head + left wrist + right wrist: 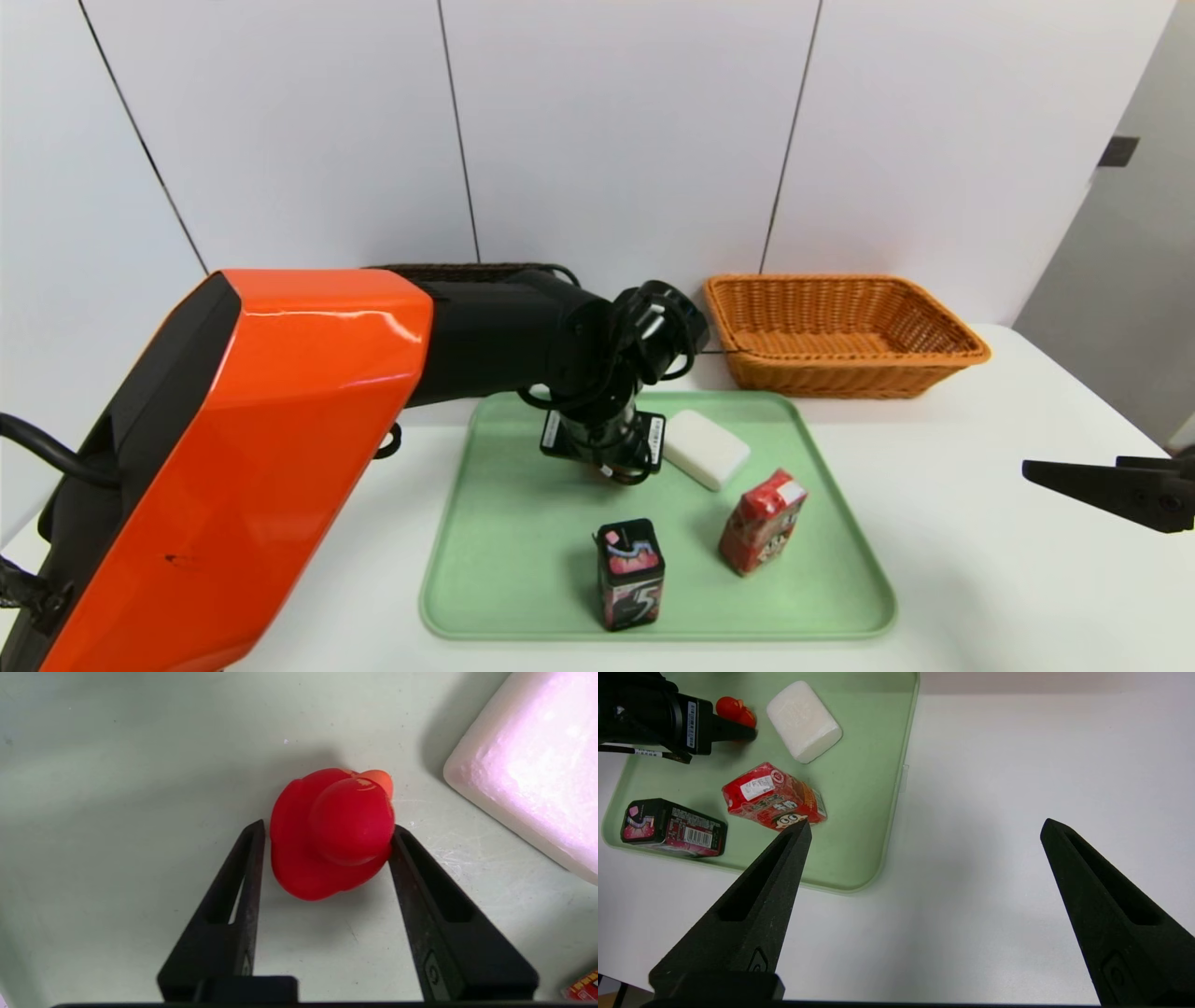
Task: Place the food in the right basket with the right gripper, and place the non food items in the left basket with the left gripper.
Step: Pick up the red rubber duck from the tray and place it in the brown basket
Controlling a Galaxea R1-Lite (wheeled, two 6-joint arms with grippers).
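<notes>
Red piece (322,872) on green tray (513,560) | white table (952,523), pale wall (616,140) | left gripper (328,833) spread around it | right gripper (926,822) spread over table

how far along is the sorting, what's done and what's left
Nothing looks done: the right basket is empty; the left basket is mostly hidden. The left gripper is closing around the red piece. Left on the tray: white block, red carton, black box.
</notes>
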